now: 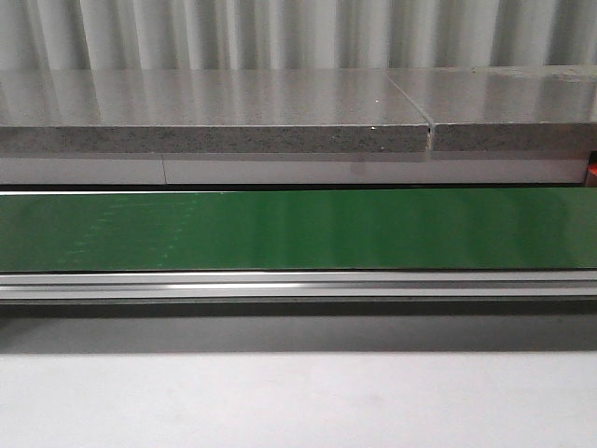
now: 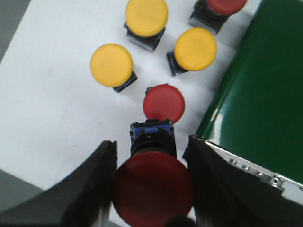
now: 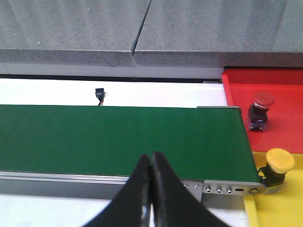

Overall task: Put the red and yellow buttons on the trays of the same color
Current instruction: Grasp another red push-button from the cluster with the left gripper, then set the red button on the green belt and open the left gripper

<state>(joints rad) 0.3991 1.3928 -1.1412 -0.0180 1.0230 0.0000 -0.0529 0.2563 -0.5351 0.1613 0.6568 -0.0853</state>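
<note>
In the left wrist view my left gripper [image 2: 151, 147] is shut on a red button [image 2: 154, 190], both fingers pressing its round cap. Just beyond it on the white surface stand another red button [image 2: 164, 102] and three yellow buttons [image 2: 111, 65], [image 2: 147, 16], [image 2: 195, 48]; a third red one [image 2: 226, 4] is cut off by the frame. In the right wrist view my right gripper [image 3: 151, 157] is shut and empty over the green belt [image 3: 118, 137]. Past the belt's end, a red tray [image 3: 284, 125] holds a red button [image 3: 262, 106] and a yellow tray [image 3: 279, 210] holds a yellow button [image 3: 279, 163].
The green conveyor belt [image 1: 298, 229] runs across the front view with a metal rail along its near side and a grey stone ledge [image 1: 215, 112] behind. The belt's end [image 2: 265, 85] lies close beside my left gripper. No gripper or button shows in the front view.
</note>
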